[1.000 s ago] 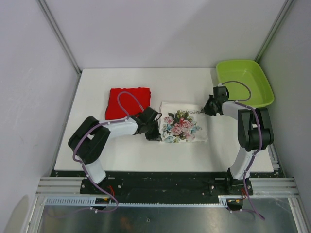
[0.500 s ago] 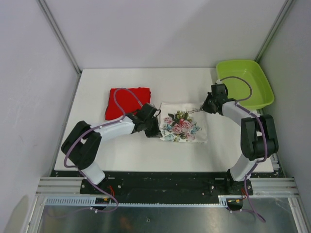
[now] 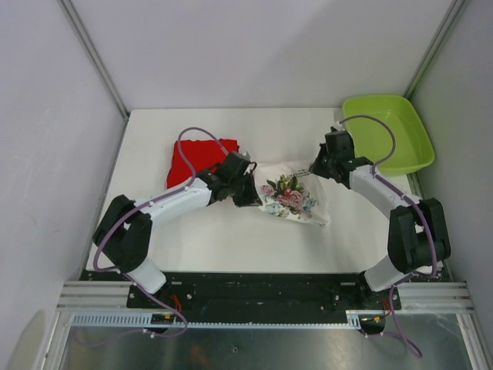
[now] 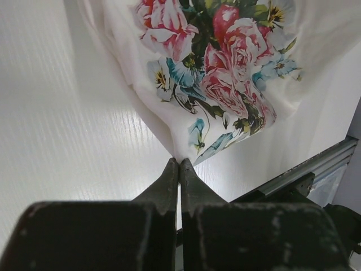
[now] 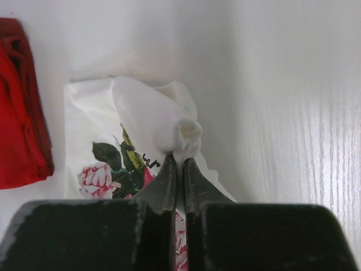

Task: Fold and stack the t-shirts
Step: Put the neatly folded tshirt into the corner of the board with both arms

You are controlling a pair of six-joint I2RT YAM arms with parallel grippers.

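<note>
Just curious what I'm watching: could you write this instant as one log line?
left hand: shut on white floral t-shirt | right hand: shut on white floral t-shirt | red t-shirt: folded, not held | stack: not yet

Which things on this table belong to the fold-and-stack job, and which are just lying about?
Part of the job: white floral t-shirt, pinched by the left gripper and the right gripper; red t-shirt, already folded.
Lying about: lime-green tray at the far right corner.

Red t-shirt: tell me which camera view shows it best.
Top external: the folded red t-shirt shows nearly whole, left of the floral white t-shirt, its near corner hidden by the left arm. The right wrist view catches only one folded edge; the left wrist view shows none.
</note>
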